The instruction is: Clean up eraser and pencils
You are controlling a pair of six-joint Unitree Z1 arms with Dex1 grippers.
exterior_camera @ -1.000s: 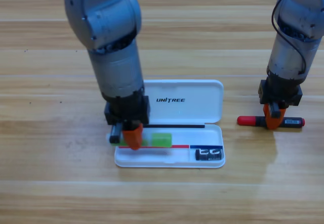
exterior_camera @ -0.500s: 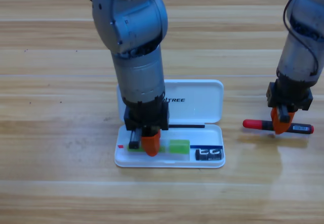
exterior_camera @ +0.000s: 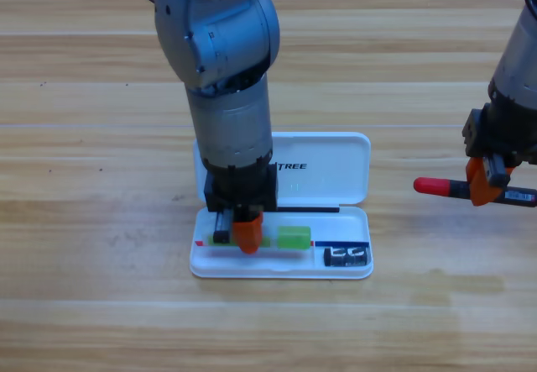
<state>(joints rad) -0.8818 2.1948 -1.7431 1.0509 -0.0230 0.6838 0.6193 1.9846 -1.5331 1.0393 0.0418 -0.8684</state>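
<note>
So the left tool [exterior_camera: 241, 236] is down in the white case [exterior_camera: 336, 170] at 6 o'clock, its grip closed. The eraser [exterior_camera: 294, 237] is held in it, over the tray. At 3 o'clock the right tool [exterior_camera: 484, 181] is clamped crosswise on the pencil [exterior_camera: 436, 186], probably for carrying it to the case.

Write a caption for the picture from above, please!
Left gripper reaches into the white case with the green eraser; right gripper holds the pencil over the table.

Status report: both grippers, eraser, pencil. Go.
Left gripper down in white case, holding eraser over tray. Right gripper shut on pencil at right, outside case. Nothing in the way.
</note>
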